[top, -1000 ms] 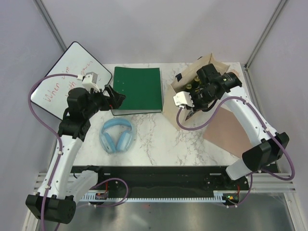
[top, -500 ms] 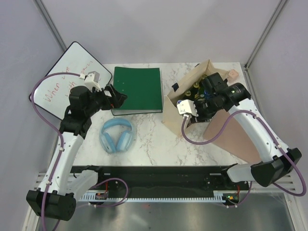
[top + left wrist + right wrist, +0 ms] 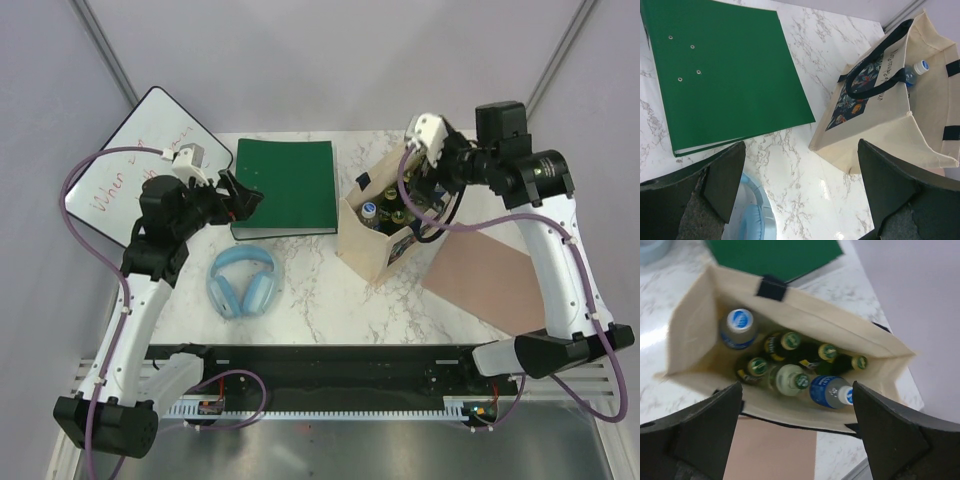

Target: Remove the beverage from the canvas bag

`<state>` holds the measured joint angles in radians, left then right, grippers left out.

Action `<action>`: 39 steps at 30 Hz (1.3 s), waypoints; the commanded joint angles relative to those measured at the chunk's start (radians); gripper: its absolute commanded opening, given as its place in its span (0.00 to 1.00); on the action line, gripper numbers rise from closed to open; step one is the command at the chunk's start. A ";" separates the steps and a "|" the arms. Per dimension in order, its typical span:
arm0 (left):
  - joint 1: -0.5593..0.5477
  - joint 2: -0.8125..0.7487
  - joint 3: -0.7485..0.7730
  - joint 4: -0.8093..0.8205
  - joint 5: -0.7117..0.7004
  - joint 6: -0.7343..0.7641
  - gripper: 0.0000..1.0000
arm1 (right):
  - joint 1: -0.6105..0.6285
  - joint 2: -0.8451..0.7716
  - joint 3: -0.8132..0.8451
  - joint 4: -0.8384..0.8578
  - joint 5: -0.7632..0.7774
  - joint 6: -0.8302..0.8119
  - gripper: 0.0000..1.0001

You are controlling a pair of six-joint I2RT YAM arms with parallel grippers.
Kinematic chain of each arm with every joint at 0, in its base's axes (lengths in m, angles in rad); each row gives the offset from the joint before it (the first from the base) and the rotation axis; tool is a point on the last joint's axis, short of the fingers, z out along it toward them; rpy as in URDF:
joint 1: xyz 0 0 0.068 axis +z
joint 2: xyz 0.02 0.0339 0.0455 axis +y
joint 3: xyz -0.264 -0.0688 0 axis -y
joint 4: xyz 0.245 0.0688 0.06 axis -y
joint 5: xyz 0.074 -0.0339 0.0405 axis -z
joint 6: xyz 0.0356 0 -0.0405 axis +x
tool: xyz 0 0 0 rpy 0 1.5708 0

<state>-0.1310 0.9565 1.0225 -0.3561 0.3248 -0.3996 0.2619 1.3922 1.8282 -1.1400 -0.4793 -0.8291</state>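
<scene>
The canvas bag (image 3: 360, 243) stands open-topped on the marble table, right of centre, its print panel (image 3: 862, 90) and black handles facing the left wrist view. Several beverage bottles stand inside: a blue-capped one (image 3: 741, 320), green-capped dark ones (image 3: 790, 341), a clear one (image 3: 789, 380) and a blue-labelled one (image 3: 829, 391). My right gripper (image 3: 796, 387) hangs open above the bag's mouth (image 3: 425, 195), holding nothing. My left gripper (image 3: 801, 145) is open over the left part of the binder (image 3: 240, 200).
A green binder (image 3: 285, 187) lies at the back centre, light blue headphones (image 3: 243, 282) in front of it. A whiteboard (image 3: 125, 170) leans at the far left. A brown mat (image 3: 480, 275) lies right of the bag, clear of it.
My right gripper has opened and risen out of the bag, drawing back to the right. The bag, tilted before, now stands upright. The left arm has hardly moved.
</scene>
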 commanded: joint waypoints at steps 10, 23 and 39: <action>-0.001 0.010 0.031 0.043 0.043 -0.018 1.00 | -0.125 0.399 0.258 0.238 0.361 0.633 0.76; -0.001 0.037 0.001 0.058 0.054 -0.027 1.00 | -0.190 0.418 0.178 0.114 0.343 0.553 0.66; 0.001 0.039 0.007 0.065 0.060 -0.035 1.00 | -0.191 0.487 0.128 0.045 0.354 0.527 0.59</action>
<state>-0.1310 1.0069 1.0214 -0.3336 0.3511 -0.4053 0.0700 1.8523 1.9656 -1.0634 -0.1333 -0.2920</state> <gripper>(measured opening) 0.996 0.599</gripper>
